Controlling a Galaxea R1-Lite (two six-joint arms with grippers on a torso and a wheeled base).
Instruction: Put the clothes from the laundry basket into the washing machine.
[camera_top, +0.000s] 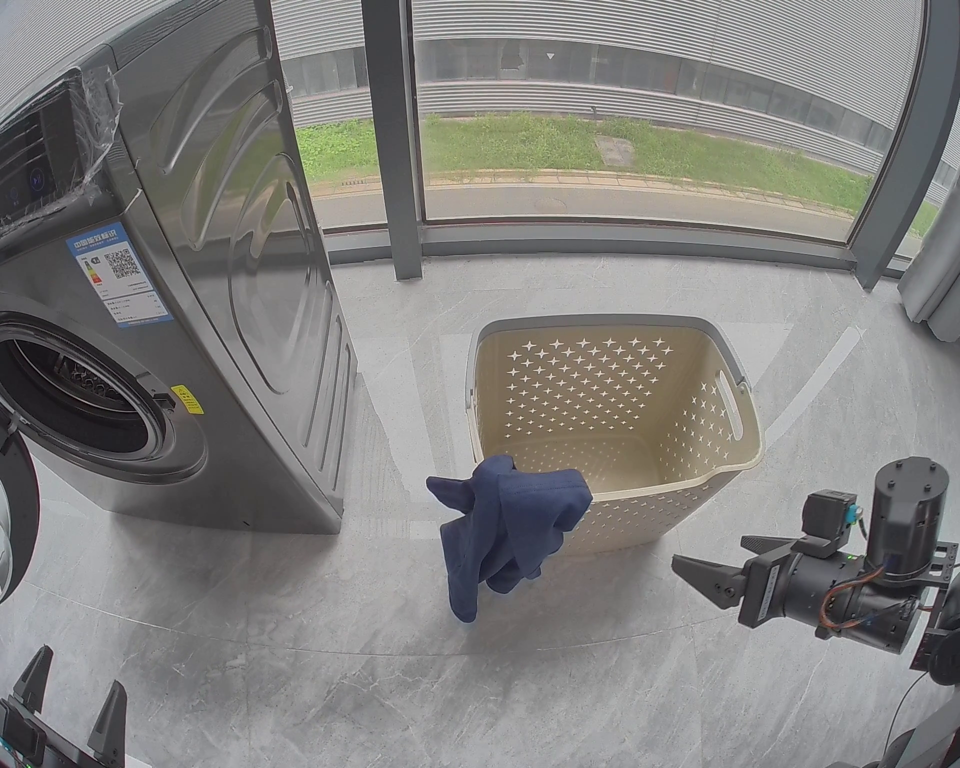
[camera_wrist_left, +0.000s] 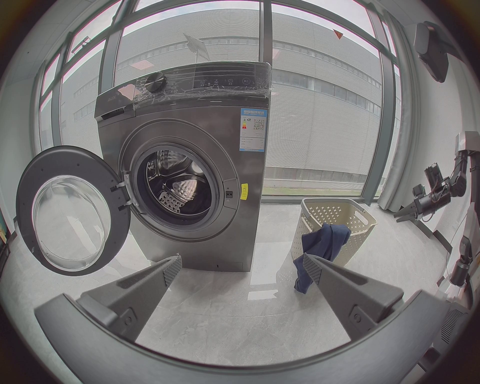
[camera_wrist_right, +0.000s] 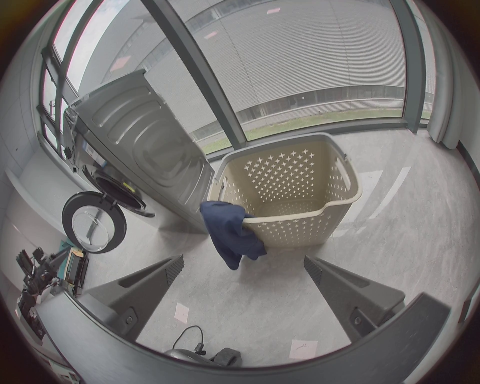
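Fingers of the right tool stand wide apart with nothing between them, and the left tool is likewise spread and empty. Ahead of the right tool, a dark blue garment hangs over the near corner of the laundry basket, most of it trailing down the outside wall toward the floor; the inside of the basket looks bare otherwise. The washing machine stands just beside the basket, on the robot's left, its door swung open and its drum exposed. The risks, as I judge them: a shallow pinch on a loose fold could let the cloth slide off onto the floor, a sideways pull while it is draped on the rim could drag or tip the light basket, and a dangling end could snag on the edge of the opening. The right arm sits out to the right of the basket, its tool levelled and pointing across toward the garment. The left arm is held low and near, its tool facing the machine's opening.
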